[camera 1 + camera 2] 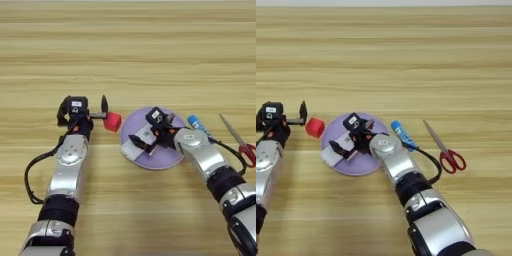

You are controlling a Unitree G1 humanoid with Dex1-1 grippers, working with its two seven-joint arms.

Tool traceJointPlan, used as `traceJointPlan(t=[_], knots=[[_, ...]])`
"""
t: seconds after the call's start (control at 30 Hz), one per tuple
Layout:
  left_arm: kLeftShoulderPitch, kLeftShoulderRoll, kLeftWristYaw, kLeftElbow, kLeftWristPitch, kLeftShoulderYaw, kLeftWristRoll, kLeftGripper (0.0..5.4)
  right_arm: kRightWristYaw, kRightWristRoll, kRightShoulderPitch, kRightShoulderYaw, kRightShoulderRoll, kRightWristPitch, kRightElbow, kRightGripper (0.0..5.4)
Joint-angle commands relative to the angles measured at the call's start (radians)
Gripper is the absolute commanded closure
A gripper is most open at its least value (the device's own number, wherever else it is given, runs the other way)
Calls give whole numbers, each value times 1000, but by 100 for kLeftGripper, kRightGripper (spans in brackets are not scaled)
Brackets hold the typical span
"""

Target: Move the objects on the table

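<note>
Left eye view: red cube between left tool and plate rim.

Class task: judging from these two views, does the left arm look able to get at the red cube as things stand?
Probably yes. The left claw stands open right beside the red cube, with bare table around it. The right claw is over the purple plate, not in the way.
</note>
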Motion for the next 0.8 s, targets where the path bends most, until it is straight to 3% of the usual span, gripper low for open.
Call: traceJointPlan(t=[0.03, 0.47, 0.8], knots=[[-3, -7, 7, -5, 11, -4, 6, 0, -14, -13, -37, 3, 35, -25, 58, 1], [3, -10, 7, -17, 16, -3, 9, 0, -24, -67, -79, 37, 61, -23, 160, 1], [0, -12, 8, -14, 18, -3, 10, 0, 17, -72, -59, 30, -2, 102, 2, 1]])
